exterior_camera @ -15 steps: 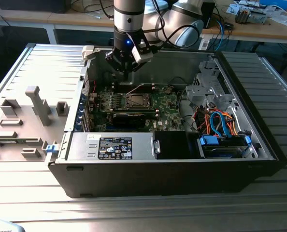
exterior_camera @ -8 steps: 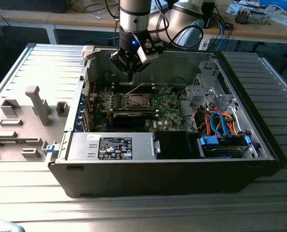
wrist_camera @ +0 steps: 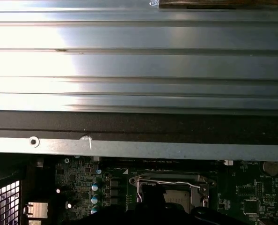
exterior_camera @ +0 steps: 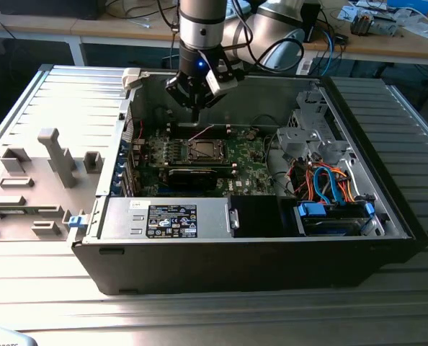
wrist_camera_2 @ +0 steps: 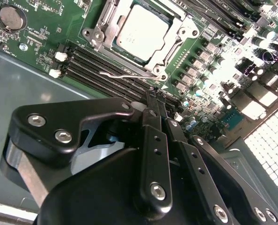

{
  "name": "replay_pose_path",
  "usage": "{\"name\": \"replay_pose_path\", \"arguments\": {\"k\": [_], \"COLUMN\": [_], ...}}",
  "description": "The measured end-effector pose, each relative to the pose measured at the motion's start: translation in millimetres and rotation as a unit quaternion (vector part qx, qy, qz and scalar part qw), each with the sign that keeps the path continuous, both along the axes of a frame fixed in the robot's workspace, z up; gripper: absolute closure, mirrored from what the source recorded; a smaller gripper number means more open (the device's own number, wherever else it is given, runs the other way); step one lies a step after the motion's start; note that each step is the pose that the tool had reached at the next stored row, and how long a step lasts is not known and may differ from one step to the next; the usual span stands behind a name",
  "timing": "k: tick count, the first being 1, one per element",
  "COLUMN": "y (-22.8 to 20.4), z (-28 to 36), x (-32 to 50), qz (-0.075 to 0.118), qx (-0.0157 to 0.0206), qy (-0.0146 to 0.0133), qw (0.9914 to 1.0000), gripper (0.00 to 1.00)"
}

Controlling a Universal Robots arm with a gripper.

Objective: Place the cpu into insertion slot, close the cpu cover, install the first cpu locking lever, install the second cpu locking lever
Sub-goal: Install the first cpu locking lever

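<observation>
gripper [wrist_camera_2: 154,101] in the second wrist view: black fingers pressed together, holding nothing, tips just above the motherboard [wrist_camera_2: 45,44] beside the insertion slot [wrist_camera_2: 139,35]. cpu [wrist_camera_2: 142,32], flat square with a dull pale-grey top, lies seated in the slot, edges square with its silvery rim. cpu cover [wrist_camera_2: 112,29] frames it. a thin wire lever [wrist_camera_2: 125,75] runs along the slot's gripper-side edge. in the exterior view, memory slots and board components surround the slot [exterior_camera: 202,150] within the computer case [exterior_camera: 243,267]; gripper [exterior_camera: 197,109] hangs above its far edge.
</observation>
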State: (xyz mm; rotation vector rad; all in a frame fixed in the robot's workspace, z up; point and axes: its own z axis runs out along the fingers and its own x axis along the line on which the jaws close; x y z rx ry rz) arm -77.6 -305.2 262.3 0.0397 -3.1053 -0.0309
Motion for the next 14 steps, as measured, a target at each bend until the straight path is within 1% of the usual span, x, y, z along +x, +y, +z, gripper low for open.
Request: {"name": "replay_pose_path", "arguments": {"k": [14], "y": [0.0], "z": [-2.3], "x": [2.5], "qz": [0.0], "qx": [0.0], "qy": [0.0], "qw": [1.0], "gripper": [0.89]}}
